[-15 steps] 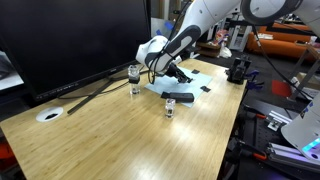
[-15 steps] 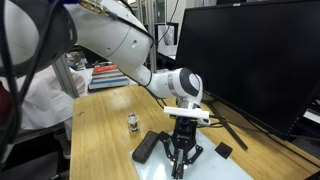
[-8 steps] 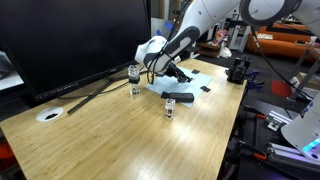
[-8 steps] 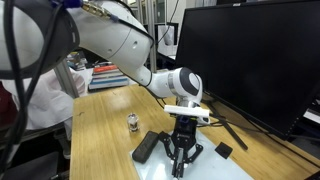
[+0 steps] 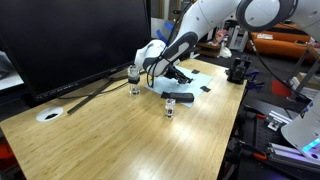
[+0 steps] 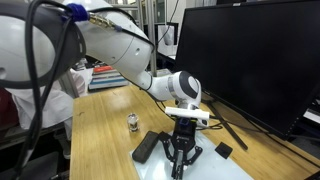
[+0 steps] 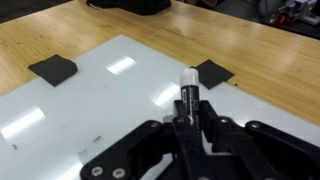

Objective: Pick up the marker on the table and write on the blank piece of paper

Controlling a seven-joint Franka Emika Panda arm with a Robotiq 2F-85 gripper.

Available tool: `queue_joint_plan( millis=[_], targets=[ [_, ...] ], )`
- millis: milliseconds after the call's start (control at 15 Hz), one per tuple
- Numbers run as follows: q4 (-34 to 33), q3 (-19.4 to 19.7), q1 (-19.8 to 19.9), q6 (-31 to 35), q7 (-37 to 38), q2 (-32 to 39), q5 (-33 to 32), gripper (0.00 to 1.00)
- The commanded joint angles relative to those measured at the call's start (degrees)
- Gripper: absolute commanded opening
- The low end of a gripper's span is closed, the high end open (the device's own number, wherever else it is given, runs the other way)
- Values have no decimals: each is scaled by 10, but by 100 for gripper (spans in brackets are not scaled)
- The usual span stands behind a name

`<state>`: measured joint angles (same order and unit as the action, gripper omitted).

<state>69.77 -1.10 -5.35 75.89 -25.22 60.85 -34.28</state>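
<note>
My gripper (image 7: 190, 128) is shut on the marker (image 7: 188, 92), a thin dark stick with a white end that points out over the blank piece of paper (image 7: 95, 105). Black tape pieces (image 7: 52, 69) hold the sheet's corners on the light-wood table (image 7: 260, 50). In both exterior views the gripper (image 5: 172, 80) (image 6: 180, 166) points at a slant over the paper (image 5: 208, 74) and the marker's tip is hidden by the fingers. I cannot tell whether the tip touches the sheet.
A flat black oblong block (image 6: 146, 147) lies beside the gripper. Small jars (image 5: 134, 79) (image 5: 170, 107) stand near the paper and a white round disc (image 5: 48, 115) lies further off. A large dark monitor (image 5: 70, 40) with cables stands behind.
</note>
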Motion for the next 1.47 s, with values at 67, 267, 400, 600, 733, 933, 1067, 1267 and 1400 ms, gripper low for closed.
queue_joint_plan(
  millis=[67, 267, 400, 600, 733, 933, 1067, 1267, 1400],
  targets=[
    [-37, 6, -8, -29, -25, 22, -14, 5],
    [-40, 4, -8, -35, -32, 24, -16, 5],
    [-32, 4, -8, -36, -35, 22, -19, 5],
    [-15, 0, -4, -37, -38, 18, -15, 5],
    [-6, -1, -1, -39, -37, 17, -13, 5],
    [4, 1, 3, -48, -33, 20, -14, 5],
    [9, 2, 9, -52, -30, 22, -13, 5],
    [11, 6, 20, -52, -27, 26, -10, 5],
    [9, 9, 27, -51, -27, 27, -10, 5]
  ],
)
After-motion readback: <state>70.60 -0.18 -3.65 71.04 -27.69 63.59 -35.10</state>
